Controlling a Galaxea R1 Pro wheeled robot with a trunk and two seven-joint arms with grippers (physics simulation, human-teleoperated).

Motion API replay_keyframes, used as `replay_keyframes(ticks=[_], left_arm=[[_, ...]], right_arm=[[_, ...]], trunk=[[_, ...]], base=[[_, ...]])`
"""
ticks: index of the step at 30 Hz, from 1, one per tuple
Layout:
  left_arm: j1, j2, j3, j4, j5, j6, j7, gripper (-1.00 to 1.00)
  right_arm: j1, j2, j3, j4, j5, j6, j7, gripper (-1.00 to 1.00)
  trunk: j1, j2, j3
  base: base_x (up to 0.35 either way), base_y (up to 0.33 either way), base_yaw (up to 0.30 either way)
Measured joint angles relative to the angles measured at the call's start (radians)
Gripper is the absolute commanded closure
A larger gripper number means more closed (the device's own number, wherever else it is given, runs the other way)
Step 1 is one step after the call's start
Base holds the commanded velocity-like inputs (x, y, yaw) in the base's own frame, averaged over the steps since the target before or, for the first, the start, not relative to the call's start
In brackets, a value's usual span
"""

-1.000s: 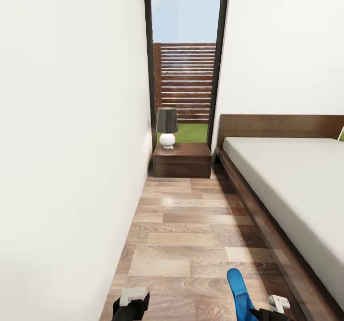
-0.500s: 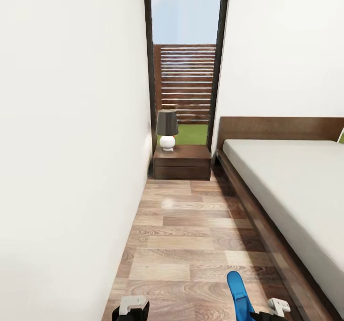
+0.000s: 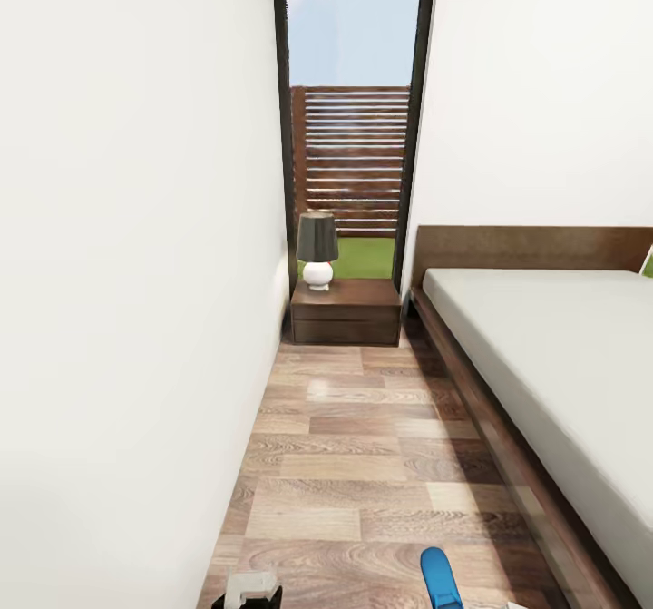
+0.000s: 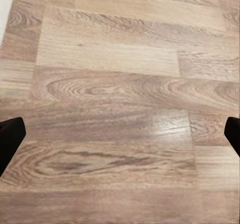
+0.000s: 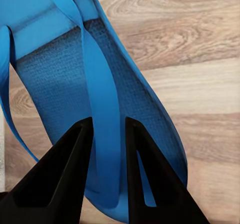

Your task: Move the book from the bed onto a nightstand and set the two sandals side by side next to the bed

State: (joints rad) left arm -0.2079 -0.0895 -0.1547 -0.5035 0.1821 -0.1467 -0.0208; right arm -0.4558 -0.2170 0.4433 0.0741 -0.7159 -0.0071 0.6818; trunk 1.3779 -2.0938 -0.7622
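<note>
Right now my right end effector [image 5: 106, 134] is clamped on one strap of a blue sandal [image 5: 95, 83], its two dark fingers [image 5: 62, 174] pressing the strap from either side. That sandal hangs over the wood-plank floor [image 5: 200, 88], and in the head view its blue tip [image 3: 438, 577] shows at the lower edge, near the side of the bed [image 3: 553, 355].

My left end effector [image 4: 120, 134] holds nothing; its fingertips [image 4: 10, 139] stand wide apart with bare planks between them. In the head view I can make out just a pale and dark piece of that arm [image 3: 247, 589] at the bottom edge, close to the white wall [image 3: 136, 273], too little of it to say more.

Beyond, the floor [image 3: 363, 446] runs between the wall and the bed's dark wooden base. At its far end stands a nightstand [image 3: 346, 311], just beside the headboard [image 3: 535, 248], with a small lamp [image 3: 316, 248] on top. Behind it a tall window [image 3: 354, 119] shows a slatted fence and grass.
</note>
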Motion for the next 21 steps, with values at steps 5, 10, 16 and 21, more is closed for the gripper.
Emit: replay_keyframes(ticks=[5, 10, 16, 21], left_arm=[[0.000, 0.001, 0.001, 0.020, 0.000, 0.000, 0.000, -1.00], [0.000, 0.000, 0.002, 0.022, 0.000, 0.000, 0.000, -1.00], [0.000, 0.000, 0.001, 0.023, 0.001, 0.000, 0.000, -1.00], [0.000, 0.000, 0.001, 0.024, 0.001, 0.000, 0.000, -1.00]], right_arm=[[0.000, 0.000, 0.000, 0.001, 0.000, 0.000, 0.000, 1.00], [0.000, 0.000, 0.001, 0.001, 0.000, 0.000, 0.000, 1.00], [0.000, 0.000, 0.001, 0.001, -0.001, 0.001, -0.001, 1.00], [0.000, 0.000, 0.001, 0.000, -0.001, 0.001, -0.001, 1.00]], trunk=[[-0.019, 0.035, 0.016], [-0.035, 0.063, 0.028], [-0.035, 0.063, 0.028], [-0.035, 0.063, 0.028]], base=[[0.000, 0.000, 0.000], [0.000, 0.000, 0.000], [0.000, 0.000, 0.000], [0.000, 0.000, 0.000]])
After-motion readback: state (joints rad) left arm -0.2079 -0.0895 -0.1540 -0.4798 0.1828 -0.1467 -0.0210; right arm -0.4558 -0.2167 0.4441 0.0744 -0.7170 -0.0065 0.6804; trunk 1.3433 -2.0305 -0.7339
